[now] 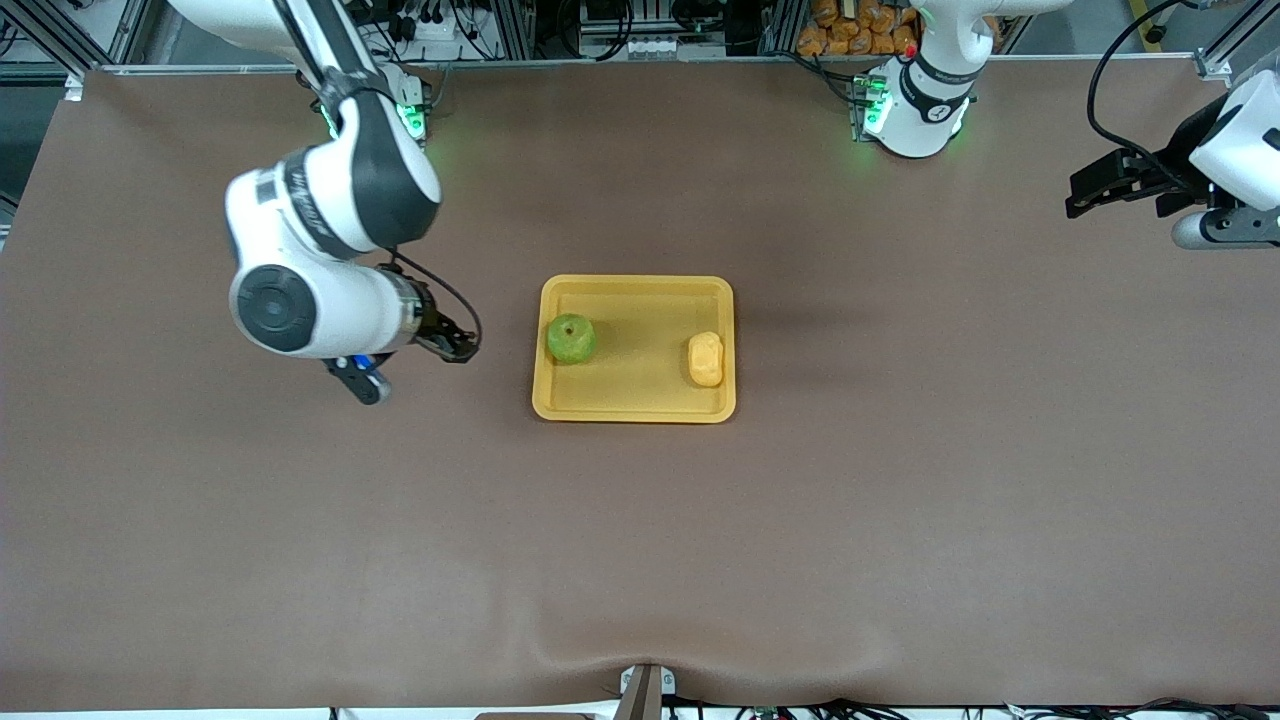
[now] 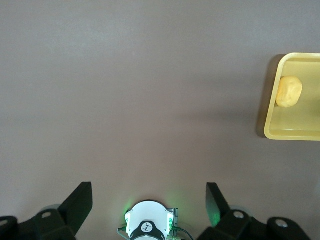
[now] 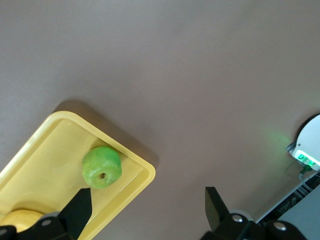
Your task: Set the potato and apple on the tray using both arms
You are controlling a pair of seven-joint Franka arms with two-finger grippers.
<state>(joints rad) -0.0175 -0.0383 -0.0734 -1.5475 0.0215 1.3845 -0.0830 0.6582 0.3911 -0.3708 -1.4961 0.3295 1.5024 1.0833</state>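
tray (image 1: 634,285) frame centre, long axis across the frame | apple (image 1: 571,338) in tray at right arm's end, stem dimple up | potato (image 1: 706,359) in tray at left arm's end, long axis top-to-bottom of frame | right gripper (image 1: 458,343) centre-left over table, released, empty | left gripper (image 1: 1085,195) upper right edge, released, empty

Even overhead light, soft shadows

Brown table mat (image 1: 900,520) — metal frame rails (image 1: 600,25), cables along top edge
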